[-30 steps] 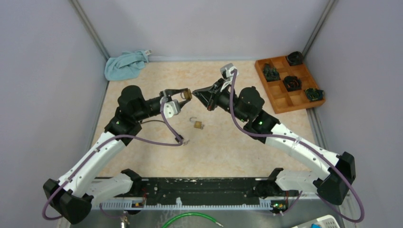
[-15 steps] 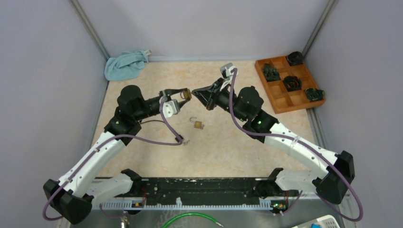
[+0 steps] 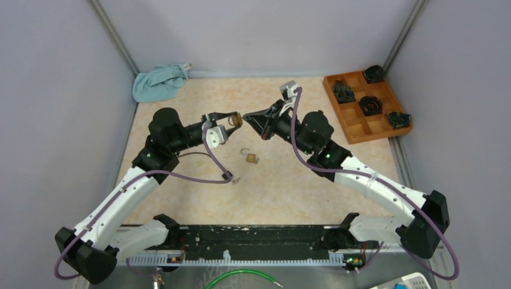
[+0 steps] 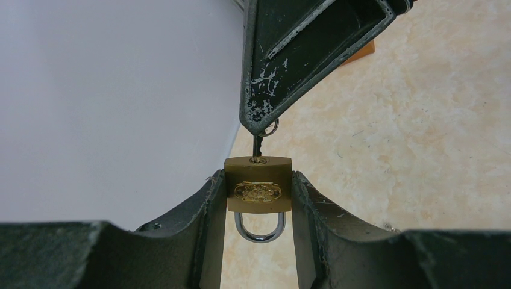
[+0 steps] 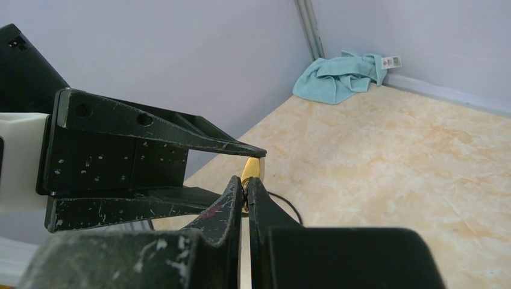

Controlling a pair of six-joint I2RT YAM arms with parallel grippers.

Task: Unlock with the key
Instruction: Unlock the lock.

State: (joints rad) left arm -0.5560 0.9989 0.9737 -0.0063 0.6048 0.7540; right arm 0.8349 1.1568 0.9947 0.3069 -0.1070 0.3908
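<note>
The left gripper (image 4: 258,177) clamped the small brass padlock (image 4: 258,192), raised above the beige table (image 3: 289,180). The right gripper (image 5: 246,179) pinched the thin metal key (image 4: 257,146), its tip in the keyhole (image 4: 258,160). The turn was not yet done: the shackle (image 4: 259,230) looked shut.

Small brass padlock (image 4: 258,191) midair, shackle shut; key (image 4: 257,146) blade tip meeting its keyhole
</note>
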